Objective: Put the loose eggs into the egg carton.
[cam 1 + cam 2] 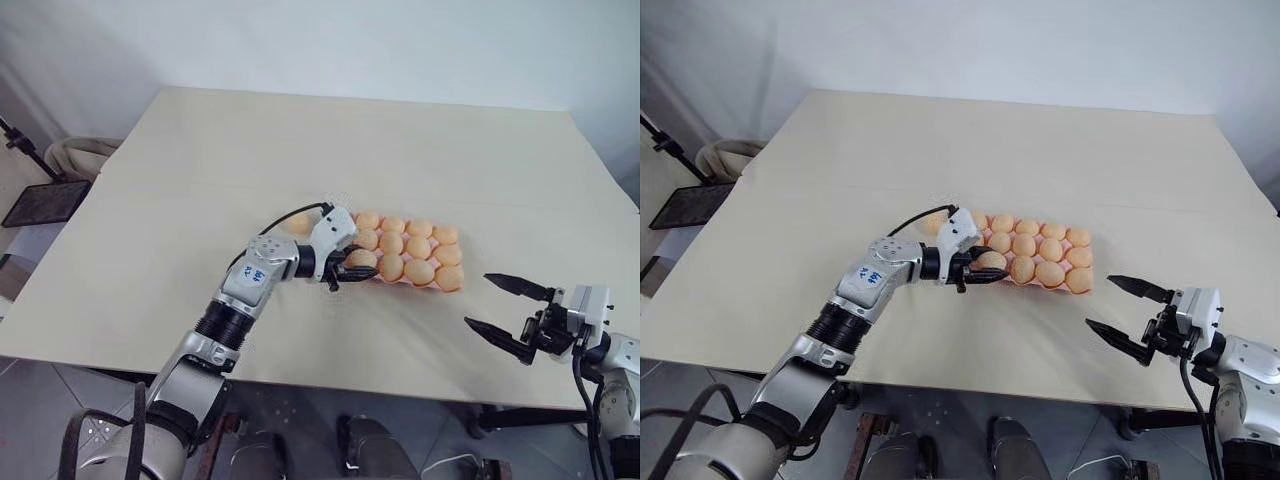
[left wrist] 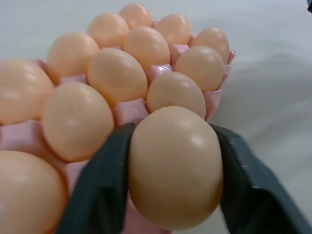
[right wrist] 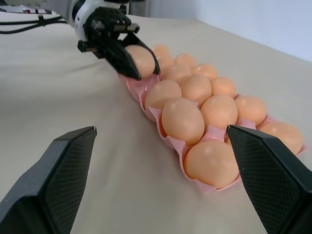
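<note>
A: What is on the table (image 1: 200,200)?

B: A pale beige table with a pink egg carton (image 3: 146,90) lying flat a little right of centre, near the front edge. Its cups hold pale orange-tan eggs in three rows.

A: And the left gripper (image 1: 358,264)?

B: It reaches in from the left to the carton's near left corner. Its two black fingers (image 2: 100,190) are closed around one egg (image 2: 175,168), one finger pressed on each side. The egg sits one cup in from the corner of the carton, just beside the filled cups; whether it already rests in its cup I cannot tell.

A: Are there any eggs outside the carton?

B: One loose egg (image 1: 933,223) lies on the table just beyond the left arm, near the carton's far left corner, partly hidden by the wrist and a black cable (image 1: 918,216).

A: What about the right gripper (image 1: 500,304)?

B: It hovers to the right of the carton, near the table's front edge, well apart from the eggs. Its fingers are spread wide with nothing between them, pointing back toward the carton
</note>
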{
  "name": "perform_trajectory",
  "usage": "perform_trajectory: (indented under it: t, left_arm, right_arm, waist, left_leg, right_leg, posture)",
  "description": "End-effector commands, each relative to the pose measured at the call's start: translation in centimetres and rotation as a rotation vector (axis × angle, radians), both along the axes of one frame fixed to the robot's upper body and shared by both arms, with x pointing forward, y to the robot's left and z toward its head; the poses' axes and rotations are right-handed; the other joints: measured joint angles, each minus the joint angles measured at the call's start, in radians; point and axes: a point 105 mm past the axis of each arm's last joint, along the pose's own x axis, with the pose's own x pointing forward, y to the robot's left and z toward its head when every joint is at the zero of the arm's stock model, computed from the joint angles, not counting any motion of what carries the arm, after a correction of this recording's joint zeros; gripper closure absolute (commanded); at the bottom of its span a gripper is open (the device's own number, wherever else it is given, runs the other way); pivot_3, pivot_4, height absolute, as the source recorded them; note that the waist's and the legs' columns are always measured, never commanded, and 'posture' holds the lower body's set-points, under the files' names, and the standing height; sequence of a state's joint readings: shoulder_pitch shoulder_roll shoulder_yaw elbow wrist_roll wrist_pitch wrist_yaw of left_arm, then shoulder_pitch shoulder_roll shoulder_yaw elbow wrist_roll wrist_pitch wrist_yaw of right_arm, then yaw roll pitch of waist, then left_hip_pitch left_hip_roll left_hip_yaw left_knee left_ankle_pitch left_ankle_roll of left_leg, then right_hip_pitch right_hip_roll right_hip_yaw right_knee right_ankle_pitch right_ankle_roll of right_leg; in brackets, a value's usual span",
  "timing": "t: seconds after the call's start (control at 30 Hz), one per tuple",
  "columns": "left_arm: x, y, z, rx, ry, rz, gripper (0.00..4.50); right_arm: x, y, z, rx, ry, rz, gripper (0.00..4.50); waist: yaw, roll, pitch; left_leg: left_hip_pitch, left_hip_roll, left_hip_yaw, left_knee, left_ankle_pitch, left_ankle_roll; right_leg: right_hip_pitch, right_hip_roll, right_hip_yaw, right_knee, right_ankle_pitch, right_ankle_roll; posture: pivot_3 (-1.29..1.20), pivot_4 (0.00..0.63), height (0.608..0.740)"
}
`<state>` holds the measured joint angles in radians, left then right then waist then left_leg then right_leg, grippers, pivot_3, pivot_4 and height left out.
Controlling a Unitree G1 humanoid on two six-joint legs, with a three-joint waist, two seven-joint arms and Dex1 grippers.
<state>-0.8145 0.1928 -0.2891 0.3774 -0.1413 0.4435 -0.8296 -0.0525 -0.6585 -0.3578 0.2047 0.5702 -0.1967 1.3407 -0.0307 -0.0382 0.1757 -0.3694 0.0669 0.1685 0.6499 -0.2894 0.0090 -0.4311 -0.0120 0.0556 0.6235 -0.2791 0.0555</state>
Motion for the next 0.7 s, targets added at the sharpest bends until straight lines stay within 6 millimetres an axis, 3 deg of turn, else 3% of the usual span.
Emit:
perform_trajectory:
  t: [0.03, 0.13, 0.4, 0.53, 0.7]
  left_arm:
    - [0.2, -0.6, 1.6, -0.036, -0.051, -0.013, 0.93]
    - [0.4, -0.7, 2.0, -0.046, -0.069, 0.003, 0.01]
    - [1.2, 1.5, 5.8, -0.155, -0.119, 0.097, 0.01]
    - [2.3, 4.5, 9.3, -0.264, -0.171, 0.251, 0.01]
    - [3.9, 7.7, 10.6, -0.295, -0.211, 0.426, 0.01]
  right_arm:
    - [0.0, -0.3, 0.7, -0.001, -0.032, -0.018, 0.00]
    - [-0.1, -0.3, 0.7, -0.001, -0.028, -0.016, 0.00]
    - [-0.2, -0.5, 0.7, -0.003, -0.017, 0.000, 0.00]
    - [-0.2, -0.6, 0.5, 0.003, -0.004, 0.005, 0.00]
    - [0.1, -0.4, 0.3, 0.010, 0.003, 0.006, 0.00]
  waist:
    - [-0.001, 0.000, 0.000]
    - [-0.001, 0.000, 0.000]
    - [-0.003, 0.000, 0.000]
    - [-0.002, 0.000, 0.000]
    - [-0.001, 0.000, 0.000]
  left_leg:
    - [0.000, 0.000, 0.000, 0.000, 0.000, 0.000]
    - [0.001, 0.000, 0.000, 0.000, 0.000, 0.000]
    - [0.001, 0.000, 0.000, 0.001, 0.000, 0.000]
    - [0.001, 0.000, 0.000, 0.001, 0.000, 0.000]
    - [0.002, 0.000, 0.000, 0.001, 0.001, 0.000]
  right_leg:
    - [0.000, 0.000, 0.000, 0.000, 0.000, 0.000]
    - [0.000, 0.000, 0.000, 0.000, 0.000, 0.000]
    - [0.000, 0.000, 0.000, 0.002, 0.000, 0.000]
    - [0.000, 0.000, 0.000, 0.003, 0.000, 0.000]
    - [0.001, 0.000, 0.000, 0.003, 0.000, 0.000]
  posture:
    - [0.00, 0.150, 0.740]
    - [0.00, 0.150, 0.740]
    - [0.00, 0.150, 0.740]
    - [0.00, 0.150, 0.740]
    - [0.00, 0.150, 0.740]
